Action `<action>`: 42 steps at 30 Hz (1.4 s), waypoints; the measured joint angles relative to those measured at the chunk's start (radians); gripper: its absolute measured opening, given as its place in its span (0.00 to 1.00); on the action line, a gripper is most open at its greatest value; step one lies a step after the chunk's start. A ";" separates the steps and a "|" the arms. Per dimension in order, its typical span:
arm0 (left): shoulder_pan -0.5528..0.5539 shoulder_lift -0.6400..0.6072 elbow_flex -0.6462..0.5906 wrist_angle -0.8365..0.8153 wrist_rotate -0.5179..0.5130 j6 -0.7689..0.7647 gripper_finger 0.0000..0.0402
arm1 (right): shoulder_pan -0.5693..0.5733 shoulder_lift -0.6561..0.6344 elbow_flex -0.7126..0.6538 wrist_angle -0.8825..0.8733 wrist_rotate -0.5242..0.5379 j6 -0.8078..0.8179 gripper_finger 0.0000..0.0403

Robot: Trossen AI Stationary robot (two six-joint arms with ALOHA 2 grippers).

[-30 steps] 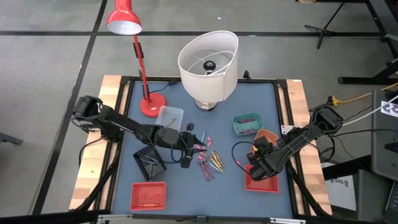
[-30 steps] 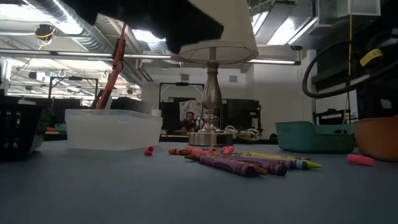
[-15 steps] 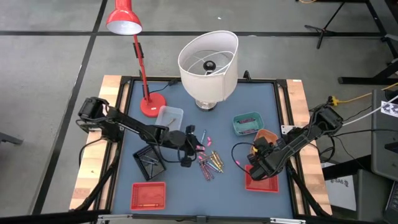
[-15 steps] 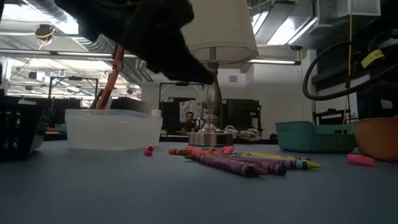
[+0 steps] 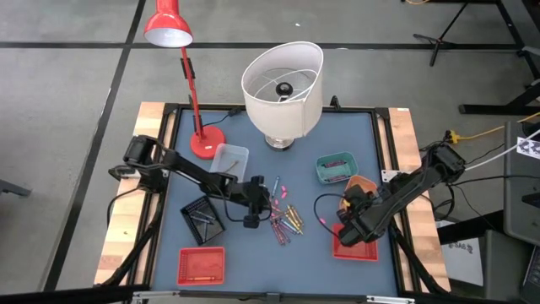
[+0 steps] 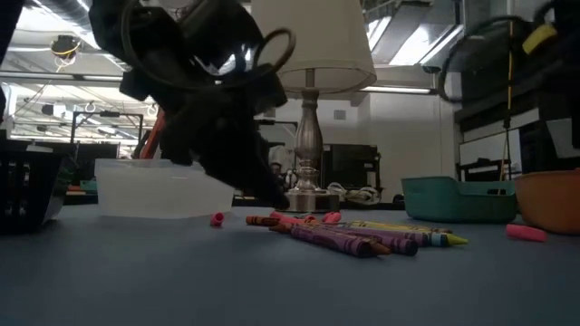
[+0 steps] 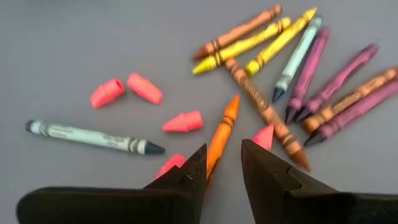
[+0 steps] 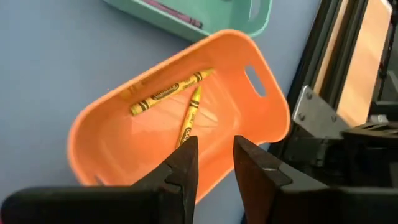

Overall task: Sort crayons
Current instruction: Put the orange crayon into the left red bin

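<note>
Crayons (image 7: 292,68), thin paper-wrapped sticks, lie fanned at upper right; left gripper (image 7: 222,163) spread astride an orange crayon (image 7: 221,135), its lower end hidden.

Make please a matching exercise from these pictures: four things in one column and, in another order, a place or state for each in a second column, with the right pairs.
Things:
1. orange crayon
2. two yellow crayons
3. left gripper
4. white lamp

Places or states:
A. inside the orange tray
B. open, low over the loose crayons
C. standing at the far middle of the table
D. lying on the table between the left gripper's fingertips

Pairs: 1-D, 2-A, 3-B, 4-C
</note>
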 joint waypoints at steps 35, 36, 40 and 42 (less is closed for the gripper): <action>0.025 0.018 0.002 -0.108 -0.013 -0.004 0.04 | 0.000 0.000 0.223 0.608 0.333 -0.741 0.25; 0.025 0.017 0.002 -0.108 -0.013 0.000 0.03 | 0.000 0.000 0.223 0.621 0.333 -0.741 0.25; 0.026 0.010 0.001 -0.110 -0.017 0.003 0.01 | 0.000 0.000 0.222 0.653 0.333 -0.741 0.25; 0.025 -0.002 0.000 -0.113 -0.020 0.003 0.01 | 0.000 0.000 0.222 0.666 0.333 -0.741 0.25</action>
